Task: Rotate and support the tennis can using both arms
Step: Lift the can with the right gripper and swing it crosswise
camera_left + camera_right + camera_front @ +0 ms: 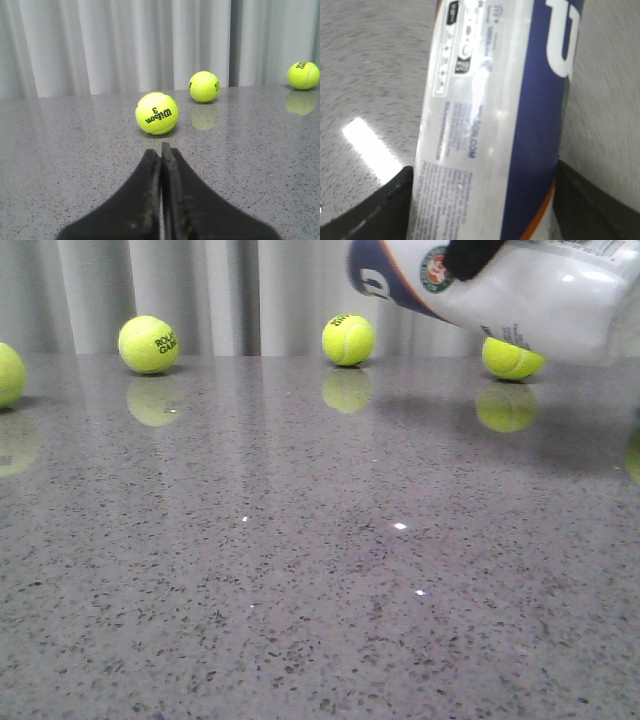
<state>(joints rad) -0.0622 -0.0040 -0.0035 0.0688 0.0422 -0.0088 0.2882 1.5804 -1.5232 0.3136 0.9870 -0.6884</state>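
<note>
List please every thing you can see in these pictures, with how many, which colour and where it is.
tennis can: one, clear plastic with white and navy label, orange stripe; held tilted in the air at the far right, above the table.
tennis balls: four in the front view, yellow-green; three along the far edge by the curtain, one cut off at the left edge.
table: one, grey speckled, glossy.
curtain: one, pale grey, behind the table.
left gripper: one, black; shut, empty, low over the table.
right gripper: one, black; shut on the tennis can.
</note>
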